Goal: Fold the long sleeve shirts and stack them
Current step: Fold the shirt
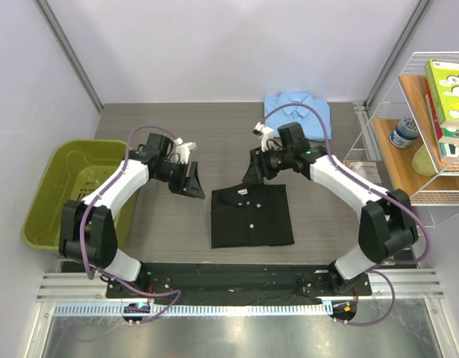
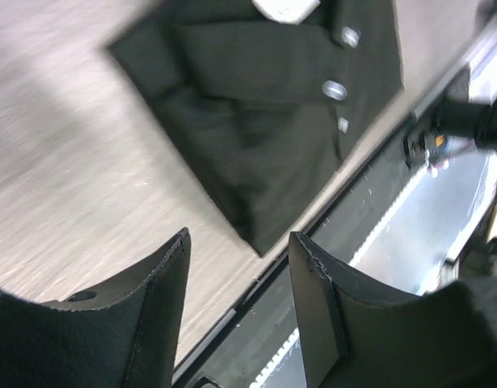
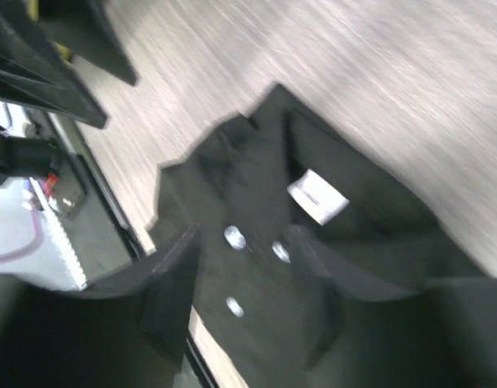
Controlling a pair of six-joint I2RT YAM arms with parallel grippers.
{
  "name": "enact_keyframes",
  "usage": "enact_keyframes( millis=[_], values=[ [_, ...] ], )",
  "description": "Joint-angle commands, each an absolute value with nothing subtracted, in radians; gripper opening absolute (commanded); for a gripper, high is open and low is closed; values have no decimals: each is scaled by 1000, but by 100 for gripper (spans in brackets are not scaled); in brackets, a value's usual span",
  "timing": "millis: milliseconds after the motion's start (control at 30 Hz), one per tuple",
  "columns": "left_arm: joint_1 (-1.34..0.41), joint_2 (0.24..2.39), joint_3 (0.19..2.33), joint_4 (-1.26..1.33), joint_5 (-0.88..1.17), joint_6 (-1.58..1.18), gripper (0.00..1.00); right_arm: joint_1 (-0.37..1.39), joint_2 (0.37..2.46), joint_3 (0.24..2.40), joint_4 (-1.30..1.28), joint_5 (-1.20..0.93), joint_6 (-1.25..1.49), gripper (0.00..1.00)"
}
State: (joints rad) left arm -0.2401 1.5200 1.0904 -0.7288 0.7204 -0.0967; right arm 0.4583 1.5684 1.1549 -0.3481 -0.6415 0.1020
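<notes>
2 shirts lie on the grey wood-grain table (image 1: 326, 216). The black shirt (image 1: 251, 216) is folded flat at centre near the arm bases, with bare table on every side. The light blue shirt (image 1: 297, 112) is folded at the far edge, well apart. The left gripper (image 1: 190, 179) hovers just beside the black shirt's far-left corner, jaws apart, empty. The right gripper (image 1: 255, 170) is over its far edge, jaws apart, holding nothing. A green bin (image 1: 46, 201) sits at the left edge and a wire shelf (image 1: 431, 112) at the right. Both wrist views are blurred, and the left arm partly hides the bin.

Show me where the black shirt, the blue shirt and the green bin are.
black shirt (image 1: 251, 218): top view, middle of its folded front.
blue shirt (image 1: 317, 103): top view, its upper right part.
green bin (image 1: 50, 198): top view, its left inner wall.
</notes>
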Motion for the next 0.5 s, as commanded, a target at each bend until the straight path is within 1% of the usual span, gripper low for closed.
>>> enact_keyframes(
  millis=[0,67,133,200,300,367,467],
  values=[
    [-368,1482,1137,-729,747,-39,51,376,1431,1175,-578,-647,-78,44],
    [-446,1509,1164,-751,703,-11,48,331,1422,1129,-632,-685,-125,38],
    [-480,1587,1183,-773,663,-32,45,322,1428,1091,-646,-686,-158,37],
    [-473,1646,1229,-781,618,-61,43,321,1456,1075,-647,-673,-170,35],
    [-427,1693,1265,-717,565,-149,45,299,1491,1068,-643,-663,-173,34],
    [-416,1733,1291,-718,525,-193,47,276,1496,1069,-643,-658,-187,35],
    [-414,1796,1328,-745,540,-219,48,243,1505,1071,-644,-638,-201,36]
  ],
)
